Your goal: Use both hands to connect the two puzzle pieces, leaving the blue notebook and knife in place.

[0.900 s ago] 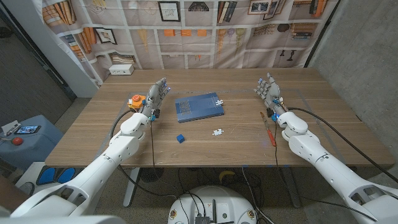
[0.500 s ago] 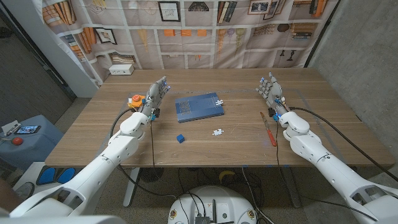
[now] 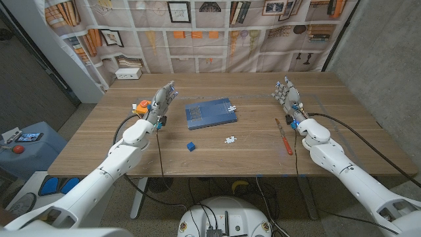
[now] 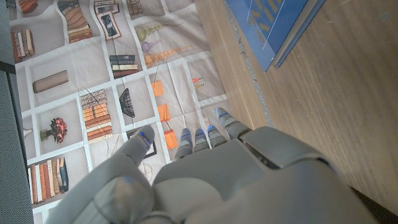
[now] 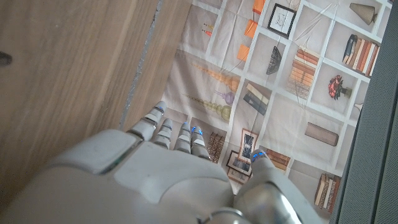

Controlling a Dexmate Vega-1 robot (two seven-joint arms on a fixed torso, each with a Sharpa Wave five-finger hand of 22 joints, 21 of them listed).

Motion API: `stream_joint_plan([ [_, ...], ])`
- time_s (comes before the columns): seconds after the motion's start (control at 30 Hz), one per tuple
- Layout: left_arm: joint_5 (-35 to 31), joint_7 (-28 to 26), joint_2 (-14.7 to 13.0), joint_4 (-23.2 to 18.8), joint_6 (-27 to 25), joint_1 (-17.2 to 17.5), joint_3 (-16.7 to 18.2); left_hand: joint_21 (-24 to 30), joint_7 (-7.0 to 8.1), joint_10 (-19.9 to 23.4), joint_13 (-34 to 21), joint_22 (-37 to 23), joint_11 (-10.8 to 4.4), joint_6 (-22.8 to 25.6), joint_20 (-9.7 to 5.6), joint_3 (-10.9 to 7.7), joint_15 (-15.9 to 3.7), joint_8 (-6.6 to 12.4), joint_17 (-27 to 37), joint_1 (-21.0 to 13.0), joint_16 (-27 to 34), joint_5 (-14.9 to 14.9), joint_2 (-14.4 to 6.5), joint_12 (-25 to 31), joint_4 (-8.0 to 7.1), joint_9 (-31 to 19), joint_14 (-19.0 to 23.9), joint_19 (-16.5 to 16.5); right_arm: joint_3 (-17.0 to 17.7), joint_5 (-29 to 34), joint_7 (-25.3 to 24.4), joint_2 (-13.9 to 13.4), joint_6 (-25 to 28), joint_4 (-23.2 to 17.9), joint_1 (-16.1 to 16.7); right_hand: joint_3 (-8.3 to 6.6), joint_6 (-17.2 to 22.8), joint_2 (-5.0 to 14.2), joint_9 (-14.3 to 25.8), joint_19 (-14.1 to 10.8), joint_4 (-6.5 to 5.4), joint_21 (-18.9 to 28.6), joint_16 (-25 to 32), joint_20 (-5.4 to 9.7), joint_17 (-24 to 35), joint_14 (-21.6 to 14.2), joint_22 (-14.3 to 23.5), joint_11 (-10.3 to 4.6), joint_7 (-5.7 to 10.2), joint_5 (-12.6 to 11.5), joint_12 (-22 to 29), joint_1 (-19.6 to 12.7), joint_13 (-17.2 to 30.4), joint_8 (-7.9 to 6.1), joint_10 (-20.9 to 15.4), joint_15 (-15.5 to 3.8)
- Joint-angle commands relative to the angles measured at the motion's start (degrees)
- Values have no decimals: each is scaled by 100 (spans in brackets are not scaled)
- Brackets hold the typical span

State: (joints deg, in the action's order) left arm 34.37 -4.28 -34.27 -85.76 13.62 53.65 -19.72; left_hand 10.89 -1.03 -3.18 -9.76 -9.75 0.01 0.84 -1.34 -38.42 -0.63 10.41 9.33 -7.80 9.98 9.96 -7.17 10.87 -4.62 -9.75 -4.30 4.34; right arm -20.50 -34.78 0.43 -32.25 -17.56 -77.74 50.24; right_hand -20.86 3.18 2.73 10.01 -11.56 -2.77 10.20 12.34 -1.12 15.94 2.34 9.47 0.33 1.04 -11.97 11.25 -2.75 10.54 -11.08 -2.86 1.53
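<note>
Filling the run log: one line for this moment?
left hand open | right hand open | blue cube, white puzzle piece apart, untouched

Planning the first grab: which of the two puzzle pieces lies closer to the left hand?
The white puzzle piece on the blue notebook is closer to the left hand; the other one lies nearer the front.

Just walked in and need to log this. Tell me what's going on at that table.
Nothing is being handled yet. The left hand and right hand are both raised, fingers apart, holding nothing, at opposite sides of the table. The blue cube and white puzzle piece lie apart near the front. The blue notebook and the knife lie untouched.
</note>
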Motion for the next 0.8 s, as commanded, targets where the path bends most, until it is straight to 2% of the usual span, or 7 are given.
stream_joint_plan([
  [0.03,-101,-222,-147,-358,-27,299,87,19,-11,31,-26,-8,-24,27,-11,-11,-9,28,12,-72,18,37,-215,44,64,-12,10,41,-80,554,-201,-358,16,-404,82,-17,58,-15,13,-24,72,51,13,37,-8,-19,7,-12,-4,-39,28,-131,16,-19,-81,-42],
  [0.4,-210,-417,-130,-487,27,449,119,25,13,38,-26,-9,-43,46,-13,-28,-18,24,11,-88,13,33,-218,37,130,-13,18,62,-243,1400,-465,-826,326,-914,74,-70,124,-6,14,-71,216,62,11,67,-69,-80,5,-15,-9,-31,35,-282,15,-29,-146,-81],
  [0.8,-253,-616,-37,-593,56,594,134,33,24,95,-26,-10,-60,125,2,-47,-40,35,10,-112,17,26,-225,46,223,-15,51,94,-425,2301,-566,-1114,456,-1107,-182,-108,85,-8,16,-89,349,60,0,99,-124,-108,3,-26,50,-14,27,-406,16,-1,-172,-100],
])
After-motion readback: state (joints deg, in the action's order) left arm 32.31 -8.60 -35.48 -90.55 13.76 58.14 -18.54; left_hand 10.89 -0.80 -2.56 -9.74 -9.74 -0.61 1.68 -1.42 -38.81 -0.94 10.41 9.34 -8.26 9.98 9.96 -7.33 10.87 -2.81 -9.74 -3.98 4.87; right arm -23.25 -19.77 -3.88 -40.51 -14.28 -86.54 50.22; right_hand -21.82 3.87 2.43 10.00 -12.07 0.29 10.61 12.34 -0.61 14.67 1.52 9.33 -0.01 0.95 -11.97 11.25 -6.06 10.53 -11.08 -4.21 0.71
